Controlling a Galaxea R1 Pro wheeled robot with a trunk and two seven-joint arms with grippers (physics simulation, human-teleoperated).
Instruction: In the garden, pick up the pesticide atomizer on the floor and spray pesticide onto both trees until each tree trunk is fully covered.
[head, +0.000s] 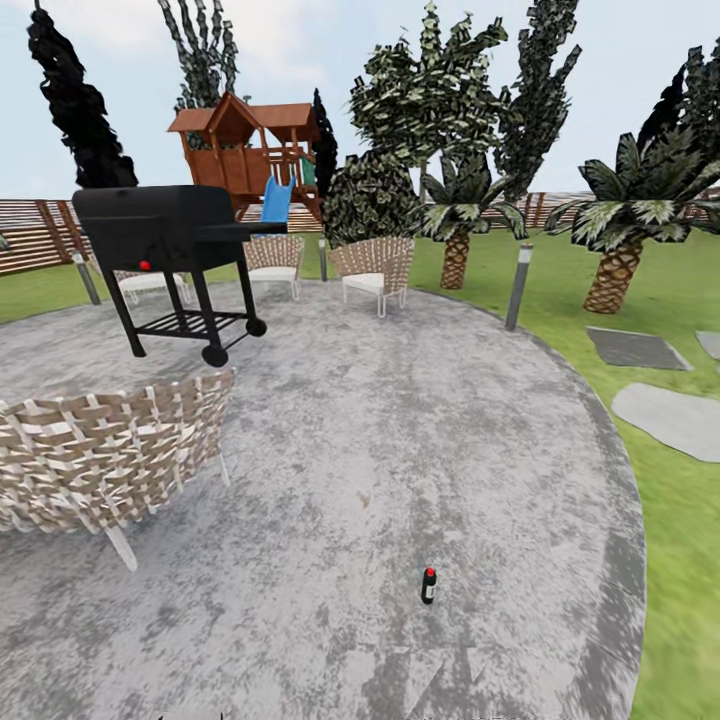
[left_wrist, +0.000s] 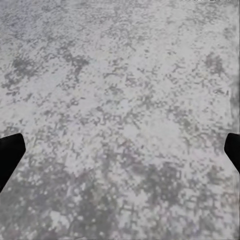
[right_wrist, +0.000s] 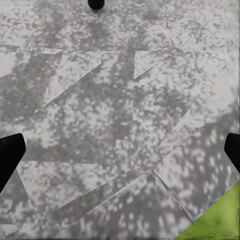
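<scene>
- Grey speckled paving makes up the floor (head: 380, 470), a round patio with a curved edge meeting green lawn (head: 680, 330) on my right.
- I see the pesticide atomizer (head: 429, 585) standing upright on the floor, near the lower middle of my head view, alone and well apart from the furniture (dark bottle, red top).
- On my right wrist camera a dark rounded shape (right_wrist: 96, 4) sits at the frame edge on the paving; I cannot tell what it is.
- My left tool (left_wrist: 120, 147) hangs over bare paving, its two dark fingertips (left_wrist: 10, 152) far apart at either side of the frame, spread wide, holding nothing.
- My right tool (right_wrist: 120, 150) is likewise spread wide over the paving, with one fingertip (right_wrist: 9, 152) at each side and a sliver of grass (right_wrist: 220, 217) in a corner.
- A woven wicker chair (head: 100, 450) stands close at the left of the head view; three more wicker chairs (head: 375, 268) sit at the far side.
- A black barbecue grill (head: 170, 235) on wheels stands beyond the near chair.
- A grey bollard post (head: 517, 287) stands at the patio edge, with palms (head: 615, 270) and stepping stones (head: 670, 415) on the lawn.
- A wooden playhouse (head: 250, 150) with a blue slide stands before the slatted fence (head: 40, 235).
</scene>
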